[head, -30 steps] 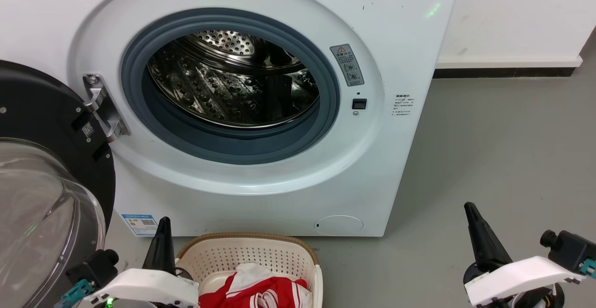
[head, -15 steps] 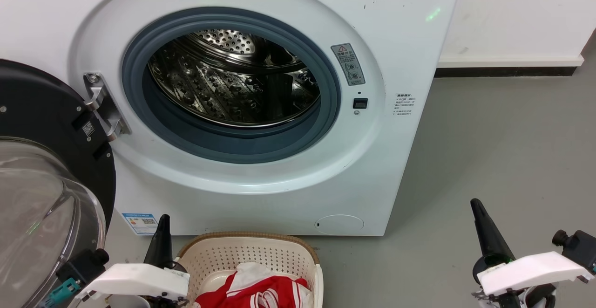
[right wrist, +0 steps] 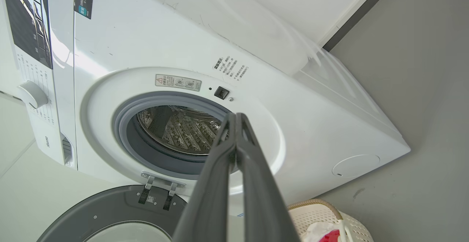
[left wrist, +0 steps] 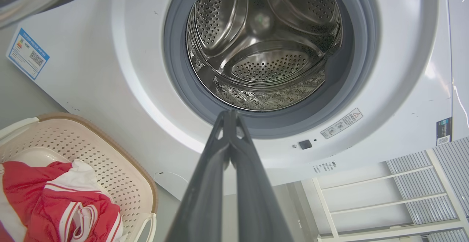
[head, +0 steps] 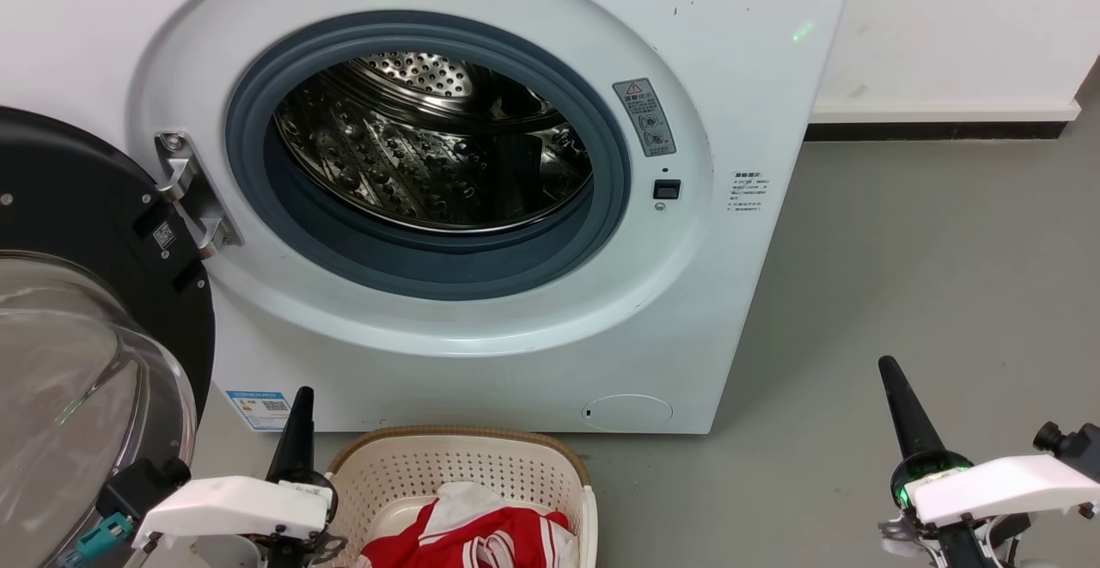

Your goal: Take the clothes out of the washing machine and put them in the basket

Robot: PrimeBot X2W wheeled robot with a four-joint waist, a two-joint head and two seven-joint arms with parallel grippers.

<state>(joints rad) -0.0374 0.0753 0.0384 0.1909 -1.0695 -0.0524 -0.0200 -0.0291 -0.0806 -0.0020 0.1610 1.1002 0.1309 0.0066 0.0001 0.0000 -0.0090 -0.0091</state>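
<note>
Both wrists had turned; left claw [head: 302, 396] and right claw [head: 886, 368] were pinched shut, empty. Soft red-and-white clothes [head: 481, 540] lay in the cream perforated plastic basket [head: 447, 469] just right of the left claw.

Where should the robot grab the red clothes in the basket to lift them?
I'd pinch the bunched ridge on top of the red clothes, coming straight down from above. The basket walls stand round the pile on the sides, the top is open, and the crumpled folds stick up enough to pinch.
</note>
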